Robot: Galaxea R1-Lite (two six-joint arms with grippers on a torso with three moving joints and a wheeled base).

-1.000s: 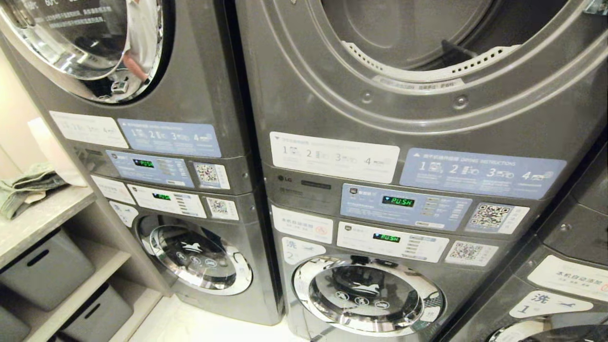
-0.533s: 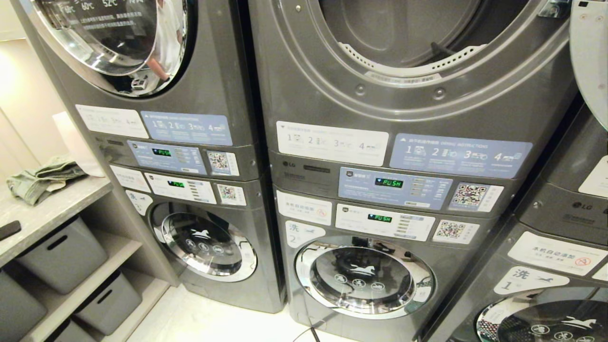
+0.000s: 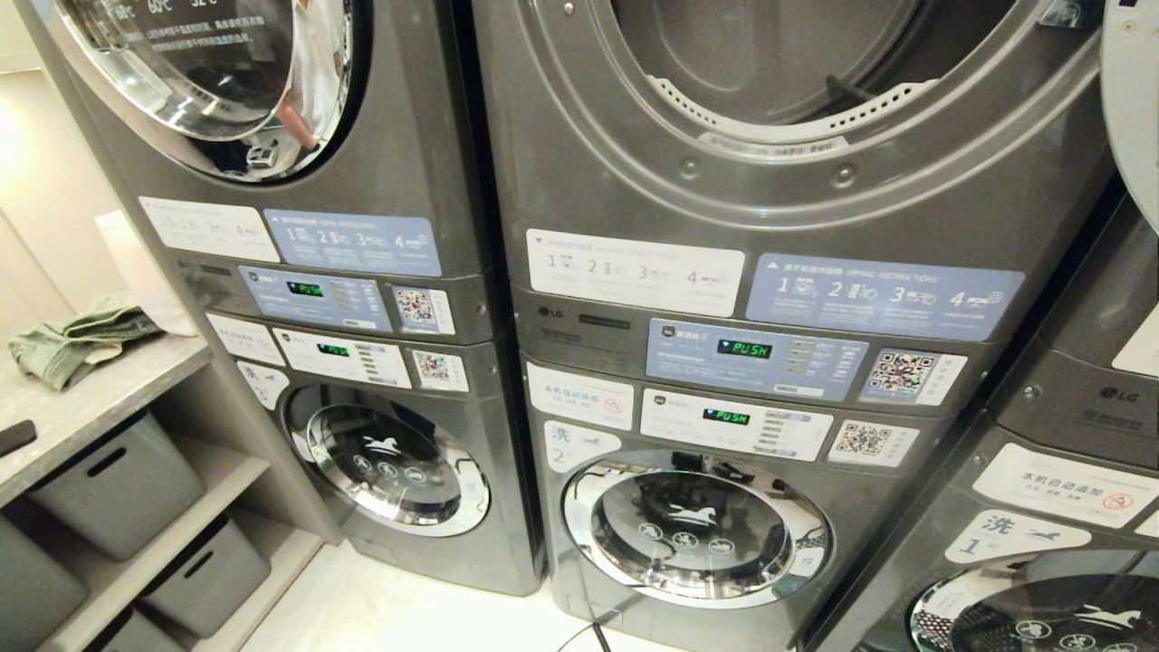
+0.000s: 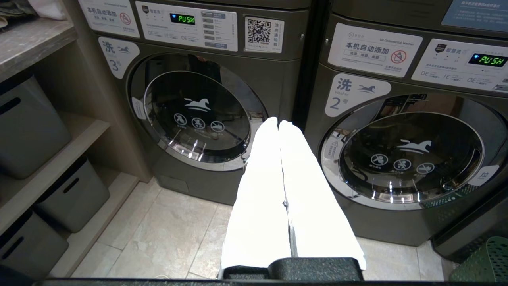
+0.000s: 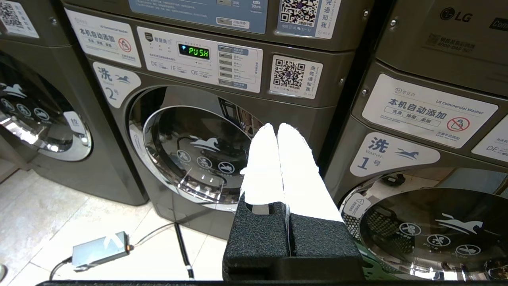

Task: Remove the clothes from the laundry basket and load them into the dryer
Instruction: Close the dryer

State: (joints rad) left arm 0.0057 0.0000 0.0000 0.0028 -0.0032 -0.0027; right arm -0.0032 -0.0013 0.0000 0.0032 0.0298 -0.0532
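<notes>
Facing a row of stacked grey metal laundry machines, seen from the head camera. At top centre, the round open mouth of the grey dryer (image 3: pixel 797 81), drum bare inside as far as visible, with a perforated white lint guard along its lower lip. Its pale open door (image 3: pixel 1132 100) swung out at the far right edge. Below, a blue control panel with a green "PUSH" display (image 3: pixel 744 349), then the closed chrome-ringed glass door of washer number 2 (image 3: pixel 695 534). To the left, a second stack with a shut mirrored dryer door (image 3: pixel 208 72) above and the closed glass door of washer number 3 (image 4: pixel 196 115) below.

Neither arm in the head view. Left gripper (image 4: pixel 278 124) with white fingers pressed together, holding nothing, pointing at the seam between washers 3 and 2. Right gripper (image 5: pixel 276 128) likewise closed tight and empty, white fingers on black textured mounts, aimed at the right edge of washer 2.

Green slatted plastic laundry basket (image 4: pixel 482 260) only partly visible, on the floor low beside the machines; contents not visible. Crumpled pale green cloth (image 3: pixel 77 340) lying on a grey counter (image 3: pixel 100 398) at far left, grey storage bins (image 3: pixel 118 484) on shelves beneath. Small grey box with a cable (image 5: pixel 99 248) on the pale tiled floor (image 4: pixel 166 234).
</notes>
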